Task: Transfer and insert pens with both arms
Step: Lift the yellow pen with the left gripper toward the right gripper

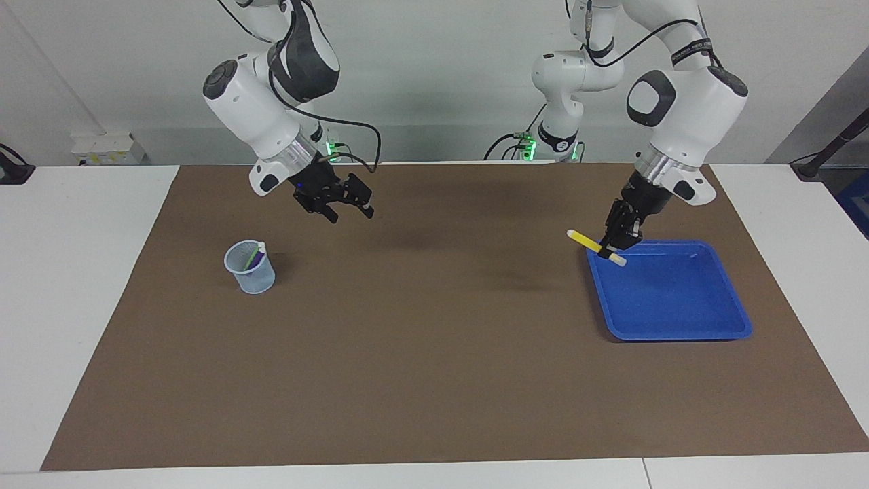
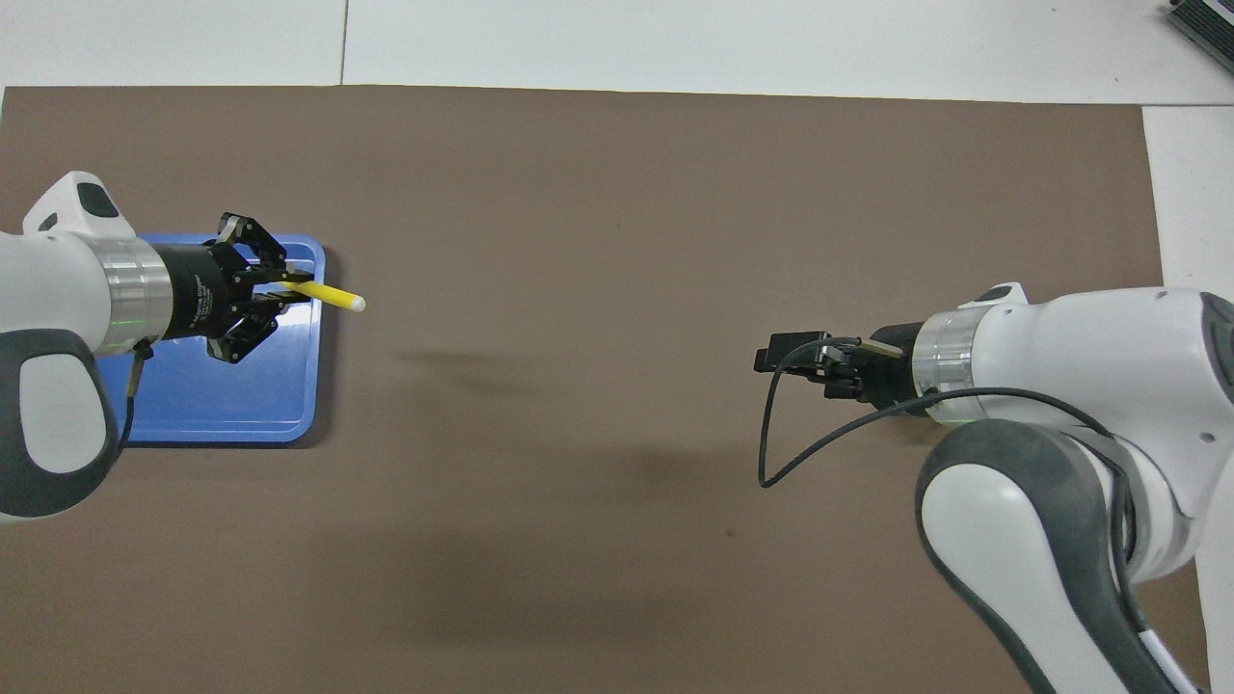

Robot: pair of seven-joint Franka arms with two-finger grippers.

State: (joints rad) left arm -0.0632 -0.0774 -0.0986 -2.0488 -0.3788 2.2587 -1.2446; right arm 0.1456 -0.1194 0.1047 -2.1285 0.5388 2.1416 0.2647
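Robot lab, twin arms [image 1: 271,122], brown mat [image 1: 434,380]

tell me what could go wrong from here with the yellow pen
1. The left gripper holds the yellow pen in the air at the blue tray's edge, with both ends sticking out sideways. A loose pinch could let it swing or drop onto the mat.
2. The right gripper is over bare mat, well apart from the pen. A misaligned handover could knock the pen loose.
3. The cup already holds the green pen and purple pen, so the yellow one may jam against them.
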